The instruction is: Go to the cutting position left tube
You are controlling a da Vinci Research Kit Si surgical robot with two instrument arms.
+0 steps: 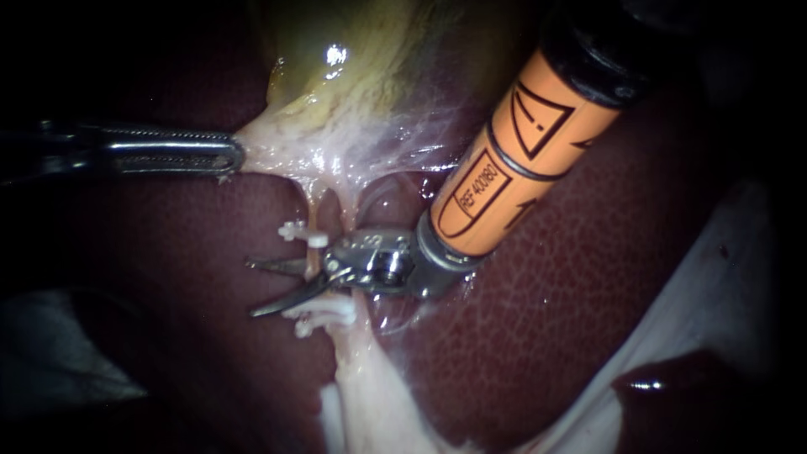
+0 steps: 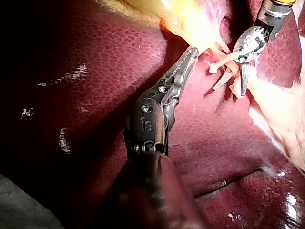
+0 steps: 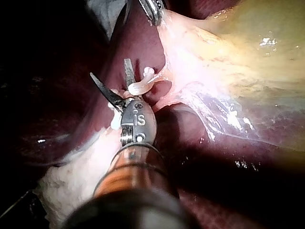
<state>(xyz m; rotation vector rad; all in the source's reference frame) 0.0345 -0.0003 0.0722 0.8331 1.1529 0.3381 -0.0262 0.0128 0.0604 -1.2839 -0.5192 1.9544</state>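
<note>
My left instrument [image 1: 234,156] comes in from the left, its jaws shut on the pale tissue at the neck of the gallbladder [image 1: 361,59] and holding it taut. The left tube [image 1: 313,212] runs down from that tissue and carries a white clip above [image 1: 301,233] and white clips below [image 1: 324,313]. My right instrument [image 1: 250,287], on an orange shaft, ends in two thin blades. They stand open, and the left tube lies in the gap between the clips. The right wrist view shows the open blades [image 3: 109,69] beside a clip [image 3: 140,86].
Dark red liver [image 1: 588,277] lies under and around everything. A second strand of tissue [image 1: 357,206] runs just right of the left tube. White cloth [image 1: 723,277] lies at the lower right, and grey cloth [image 1: 50,353] at the lower left.
</note>
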